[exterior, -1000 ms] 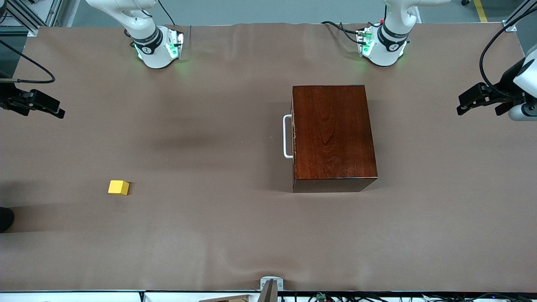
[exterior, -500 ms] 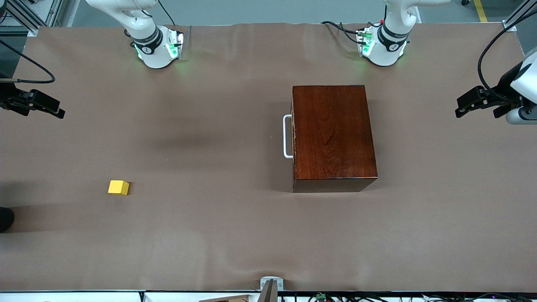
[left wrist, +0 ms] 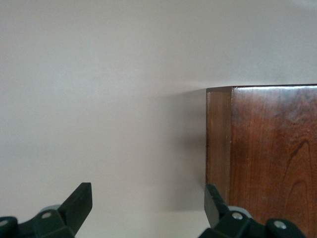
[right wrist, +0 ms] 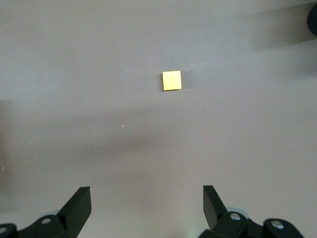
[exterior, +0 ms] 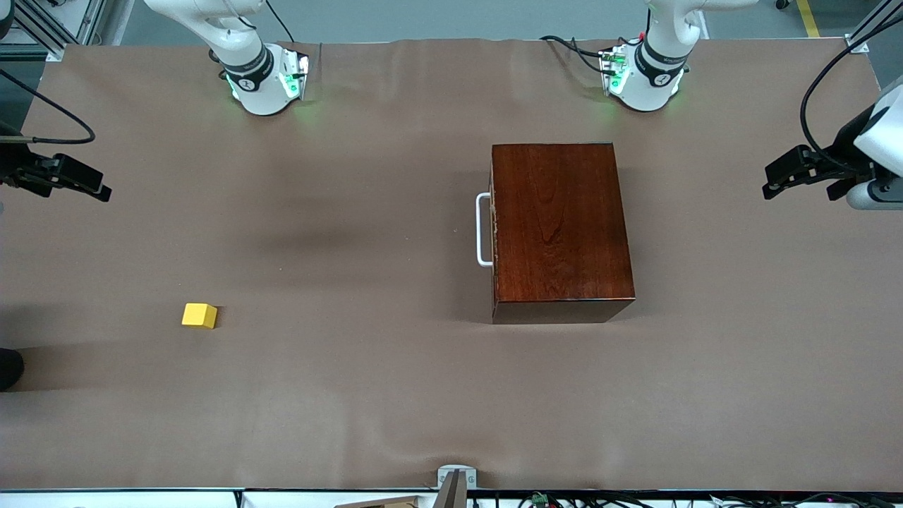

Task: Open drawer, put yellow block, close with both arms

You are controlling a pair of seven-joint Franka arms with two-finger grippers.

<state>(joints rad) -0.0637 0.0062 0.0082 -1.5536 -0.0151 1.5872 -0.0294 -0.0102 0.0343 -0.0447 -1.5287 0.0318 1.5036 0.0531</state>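
On the tabletop [exterior: 395,395]:
Wooden box [exterior: 559,229]: toward the left arm's end; drawer [exterior: 494,233] shut, white handle [exterior: 482,229] facing the right arm's end.
Yellow block [exterior: 200,315]: well apart from the box, toward the right arm's end, nearer the front camera.
Left tool [left wrist: 143,208]: wide open, empty, apparently over the tabletop just beside the box.
Right tool [right wrist: 146,208]: wide open, empty, over bare tabletop near the block.

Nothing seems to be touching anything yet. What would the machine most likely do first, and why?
Probably the left gripper, open over the table at its own arm's end, should travel to the white handle: the drawer is shut, so the yellow block cannot go in. The right gripper, open, waits up over the table.
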